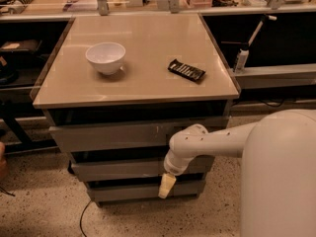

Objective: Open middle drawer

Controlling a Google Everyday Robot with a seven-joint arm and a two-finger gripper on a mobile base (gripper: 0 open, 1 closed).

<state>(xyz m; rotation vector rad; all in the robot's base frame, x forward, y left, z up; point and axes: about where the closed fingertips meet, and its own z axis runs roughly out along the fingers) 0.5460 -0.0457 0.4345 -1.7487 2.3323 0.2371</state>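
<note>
The middle drawer (118, 169) is the plain grey slanted front below the taller scratched top front (108, 136) and above the narrow bottom front (128, 191). It looks closed, flush with the others. My gripper (166, 185) hangs cream-coloured and pointing down from the white arm (207, 143). It sits in front of the middle drawer's lower right edge and overlaps the gap above the bottom front. The arm covers part of the drawer's right half.
A white bowl (105, 57) and a black flat packet (186, 70) lie on the cabinet top (143, 85). Dark shelving stands on both sides, with a spray bottle (241, 59) at the right. A cable (84, 216) lies on the speckled floor. My white body (281, 177) fills the lower right.
</note>
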